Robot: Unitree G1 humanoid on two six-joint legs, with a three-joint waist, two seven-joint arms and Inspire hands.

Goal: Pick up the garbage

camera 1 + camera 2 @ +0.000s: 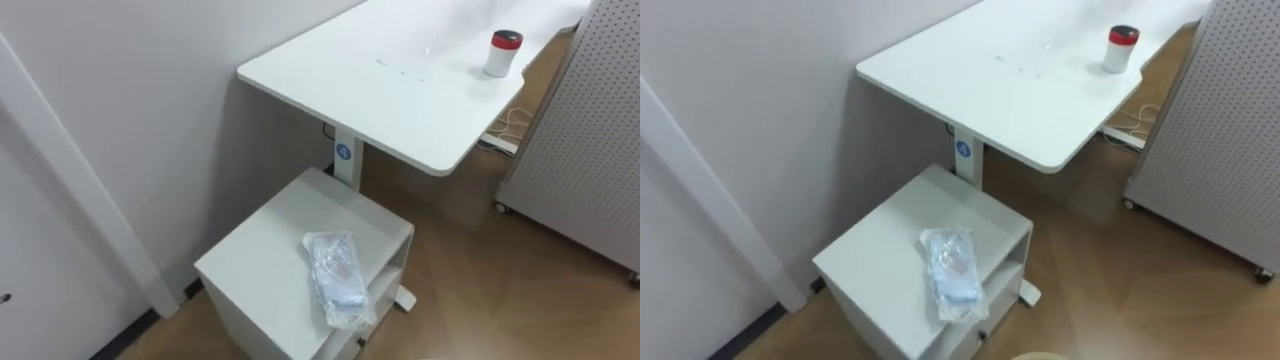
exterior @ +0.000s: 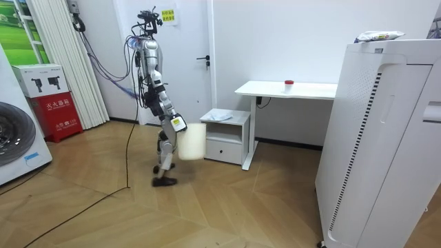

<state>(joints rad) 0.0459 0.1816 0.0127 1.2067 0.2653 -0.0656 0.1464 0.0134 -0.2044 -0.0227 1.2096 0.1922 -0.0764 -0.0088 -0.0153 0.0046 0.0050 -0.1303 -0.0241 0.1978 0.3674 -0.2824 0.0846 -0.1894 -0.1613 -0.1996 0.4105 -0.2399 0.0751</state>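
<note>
While the robot stands a short step from the low white cabinet (image 1: 268, 250), facing it, I judge the task to be at its approach stage: the garbage has not been picked up yet. The garbage, a clear plastic packet with something light blue inside, lies flat on the cabinet's top near the front edge, above the open shelf. It touches nothing else, and the rest of the top is bare.

In the room view the arm nearer the camera, which I take from the body to be the right one, hangs down and forward. Its right hand (image 2: 176, 125) is at the rim of a pale bucket (image 2: 193, 141) carried at knee height between the robot and the cabinet. I cannot tell how that hand is set on the bucket; it is too small there to read.

Behind the cabinet stands a white desk (image 1: 400, 100) with a small red-capped jar (image 1: 503, 53) near its far end, well apart from the packet and, I think, not part of this job.

The next move, as I see it, calls for closing the last bit of distance. A free hand should then reach down over the cabinet top, with the bucket kept low and clear of the cabinet's front. The packet looks light and slippery, so I would expect it to slide under a push. A pinch from above seems safer than a sweep.
</note>
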